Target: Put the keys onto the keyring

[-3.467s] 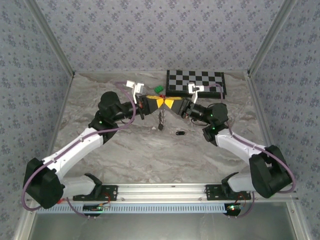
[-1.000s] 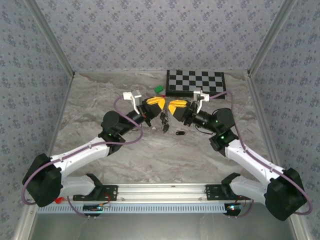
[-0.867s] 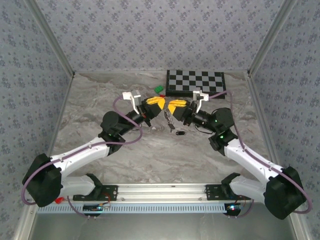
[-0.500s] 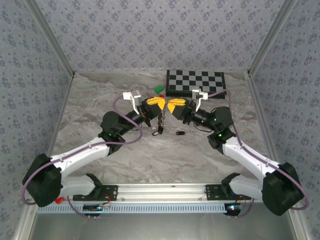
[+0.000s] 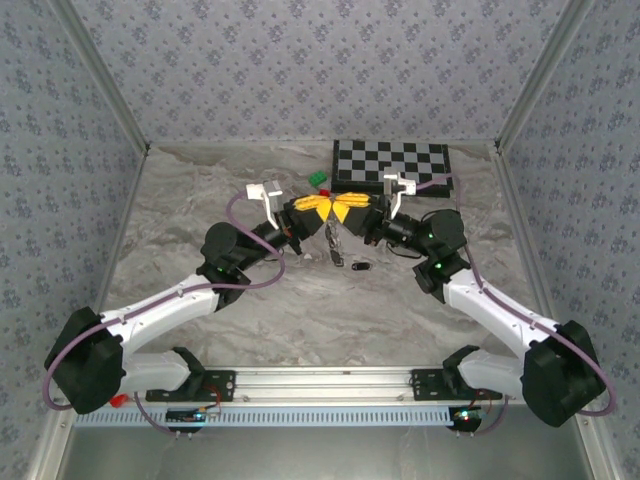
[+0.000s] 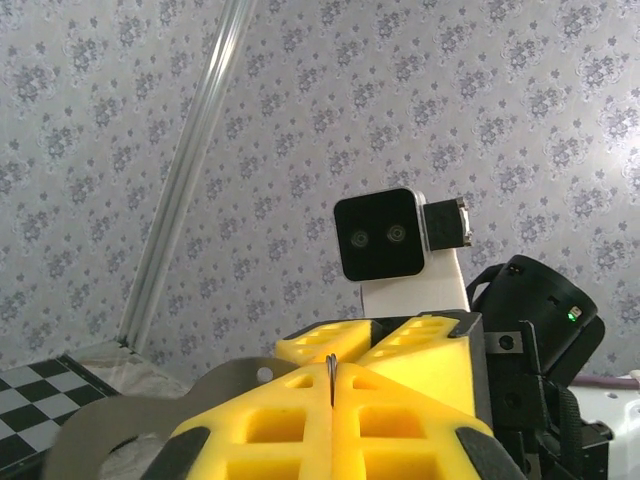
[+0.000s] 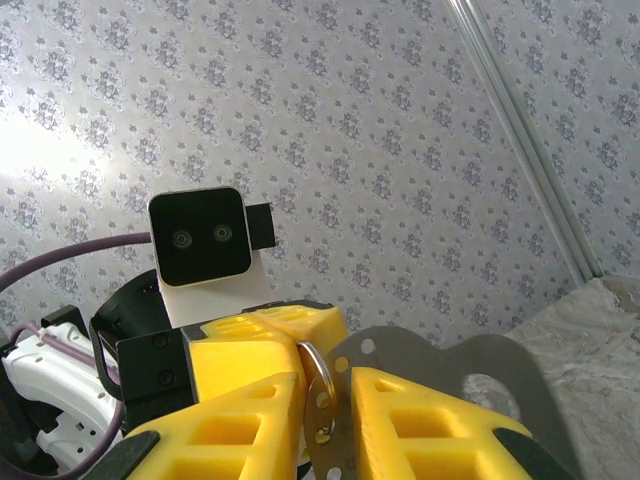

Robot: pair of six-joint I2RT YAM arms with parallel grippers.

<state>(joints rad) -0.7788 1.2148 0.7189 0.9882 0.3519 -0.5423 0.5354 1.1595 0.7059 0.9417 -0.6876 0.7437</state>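
Note:
My left gripper (image 5: 318,205) and right gripper (image 5: 350,205) meet tip to tip above the table's far middle. In the left wrist view the left gripper (image 6: 331,392) has its yellow pads pressed together on the thin silvery keyring (image 6: 330,368). In the right wrist view the right gripper (image 7: 325,388) has its jaws a little apart, with the keyring (image 7: 317,357) in the gap beside a grey perforated plate (image 7: 400,350). A small dark bunch of keys (image 5: 334,248) hangs below the pads. One more black-headed key (image 5: 361,266) lies on the table.
A checkerboard (image 5: 390,163) lies at the back right. A green block (image 5: 318,179) sits just behind the grippers. Patterned walls close in the marble table (image 5: 200,200) on three sides.
The right gripper has moved left until its pads meet the left gripper's. The hanging keys have swung from the left side to under the pads. The left gripper stays shut.

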